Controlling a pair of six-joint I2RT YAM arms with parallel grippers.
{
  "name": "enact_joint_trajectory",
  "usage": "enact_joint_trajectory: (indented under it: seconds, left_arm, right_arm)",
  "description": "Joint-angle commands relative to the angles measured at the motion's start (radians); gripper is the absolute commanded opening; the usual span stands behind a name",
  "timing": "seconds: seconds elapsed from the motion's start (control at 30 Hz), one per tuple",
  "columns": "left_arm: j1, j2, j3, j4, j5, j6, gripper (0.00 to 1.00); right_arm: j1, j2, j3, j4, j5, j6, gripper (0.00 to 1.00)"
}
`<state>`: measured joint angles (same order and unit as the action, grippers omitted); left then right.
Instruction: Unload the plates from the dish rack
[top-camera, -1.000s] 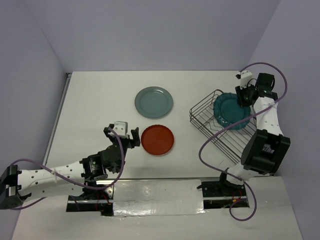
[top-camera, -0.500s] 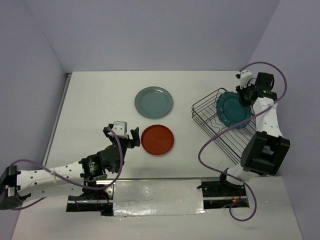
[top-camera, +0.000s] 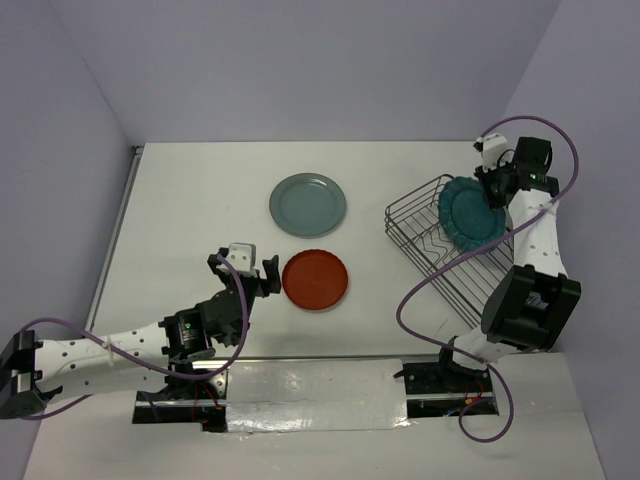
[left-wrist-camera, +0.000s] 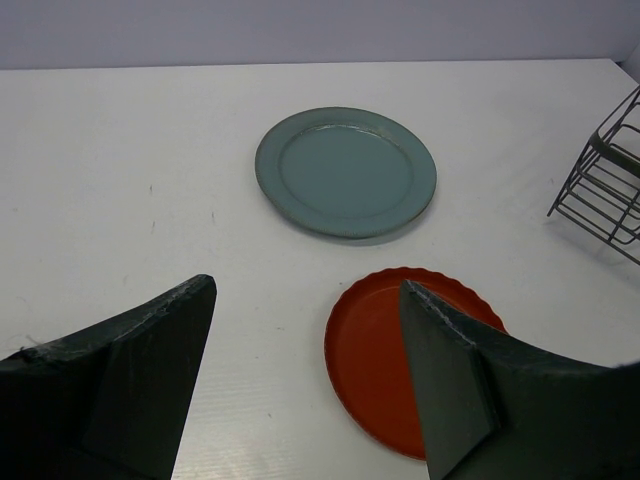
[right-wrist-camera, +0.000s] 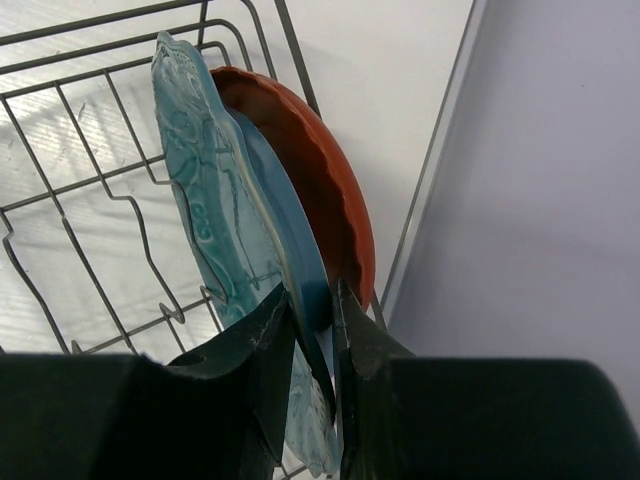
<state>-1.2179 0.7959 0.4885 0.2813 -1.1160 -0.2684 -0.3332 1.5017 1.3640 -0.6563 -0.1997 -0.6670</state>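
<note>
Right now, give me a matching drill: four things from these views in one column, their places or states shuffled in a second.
Column 1
1. grey-green plate
2. teal plate
3. left claw
4. right claw

Column 2
a. clamped on a plate's rim
b. flat on the table
c. open, holding nothing
d. upright in the dish rack

Pairs: 1-b, 2-d, 3-c, 4-a
</note>
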Motion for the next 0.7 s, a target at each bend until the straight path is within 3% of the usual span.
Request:
enact_joint_trajectory:
  seconds: [0.0, 0.43, 0.67]
  left_arm:
    - [0.001, -0.012, 0.009, 0.035, 0.001, -0.012, 0.86]
    - [0.000, -0.012, 0.009, 0.038, -0.005, -0.008, 0.86]
    - [0.001, -0.001, 0.010, 0.039, -0.022, -0.003, 0.86]
  right_arm:
    - [0.005, -0.075, 0.110, 0.061, -0.055, 0.069, 0.00]
    - [0.011, -0.110, 0.155, 0.043, -0.052, 0.109, 0.00]
    - [0.017, -0.112, 0.257, -0.012, -0.035, 0.142, 0.00]
